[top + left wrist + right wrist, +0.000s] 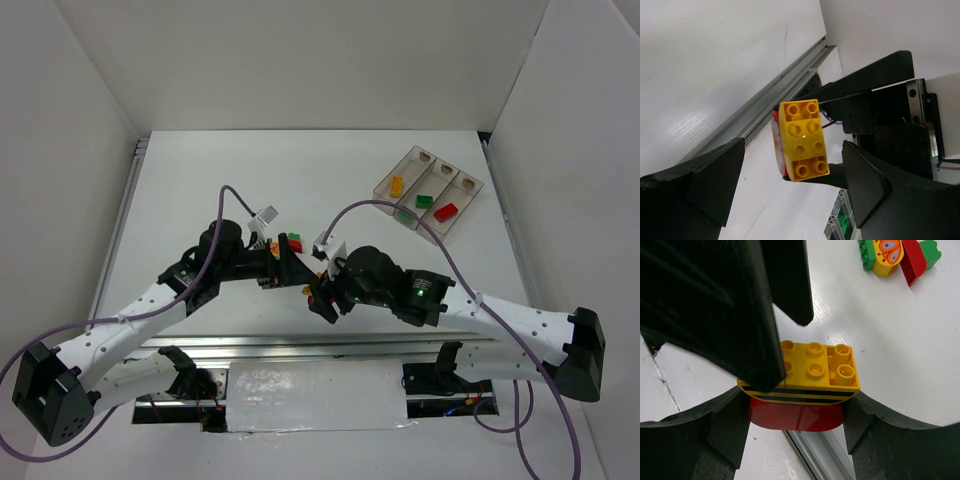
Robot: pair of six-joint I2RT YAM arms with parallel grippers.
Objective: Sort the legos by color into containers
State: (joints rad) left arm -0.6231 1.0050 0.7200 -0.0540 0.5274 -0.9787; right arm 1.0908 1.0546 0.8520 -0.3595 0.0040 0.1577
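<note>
Both pincers meet well left of the tray [395, 167]; left pincer [792, 150] gapes around the yellow brick [801, 140], not touching it; right pincer [797, 405] looks clamped on the red brick [795, 417] stuck under it; close left squarely on yellow's flat sides, then tilt it off, holding red firm.

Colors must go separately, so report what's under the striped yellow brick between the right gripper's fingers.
A red rounded brick sits pressed beneath the yellow brick; the red one's top is covered by it.
</note>
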